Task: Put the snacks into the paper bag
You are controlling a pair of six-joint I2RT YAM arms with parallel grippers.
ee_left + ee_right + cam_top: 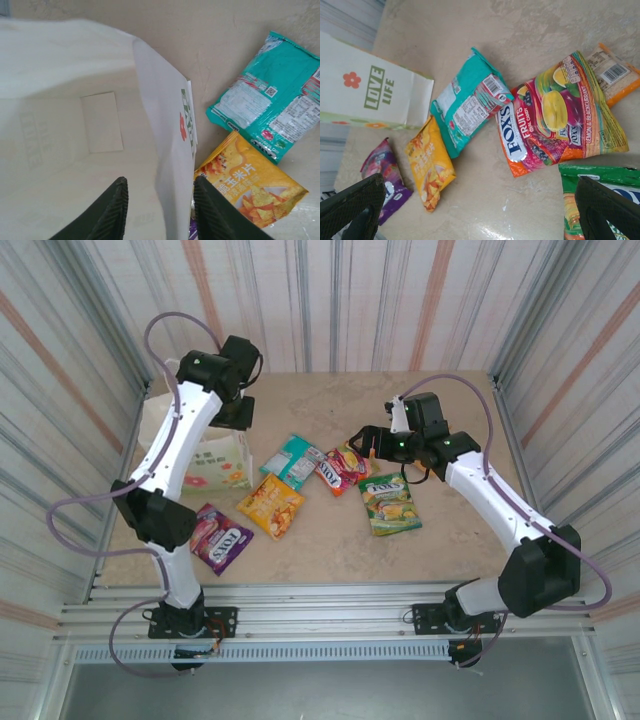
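Got the paper bag (pixel 222 462) standing upright with its mouth open, LOVE LIFE in green on the side facing the snacks. Seeing the left gripper (pixel 160 212) right above that mouth, jaws apart and holding nothing, one finger over the inside and the other outside, with the bag's side wall in between. Can't tell about actual contact with the paper.

Counting at least seven snacks, all flat on the table (pixel 320 410) outside the bag. Closest in: teal packet (pixel 270 95) just beside the bag, yellow-orange packet (pixel 250 187) touching the teal one and also close to the bag, purple packet (pixel 218 537) near the bag on its side toward the arm bases. Further from the bag: red packet (pixel 555 115) up against the teal one, orange packet (pixel 615 75) poking out from behind the red, green packet (pixel 600 185), and more orange packaging under the right gripper farthest out.

Spotting the right gripper (pixel 480 215) well away from the bag, hanging above the red packet, jaws wide and empty.
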